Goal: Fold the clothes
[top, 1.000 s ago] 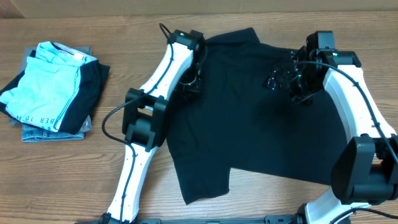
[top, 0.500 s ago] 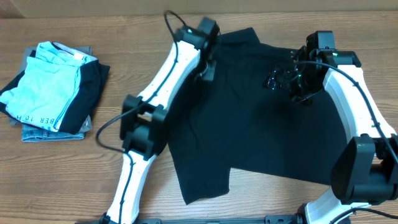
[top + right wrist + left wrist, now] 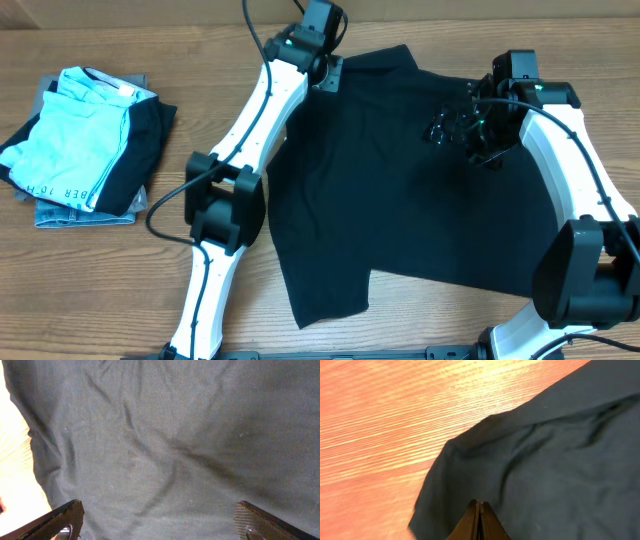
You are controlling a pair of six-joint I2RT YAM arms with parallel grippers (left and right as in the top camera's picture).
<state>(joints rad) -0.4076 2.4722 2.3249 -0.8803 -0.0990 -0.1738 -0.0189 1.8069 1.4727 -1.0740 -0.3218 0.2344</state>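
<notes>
Black T-shirt [image 3: 420, 200] lies spread out on the wooden surface [image 3: 150, 290], between both arms. Left fingers [image 3: 478, 521] are pressed together, empty, above the shirt's far-left corner. Right fingers [image 3: 62, 519] stand wide apart, well above the cloth at its far-right part.

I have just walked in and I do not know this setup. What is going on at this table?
Two robot arms are working on a black T-shirt that lies spread out on the wooden table, with no fold made yet. The left gripper is shut above the shirt's far left corner, and no cloth shows pinched in it. The right gripper hangs open over the shirt's upper right part. A pile of folded clothes sits apart at the left.
</notes>
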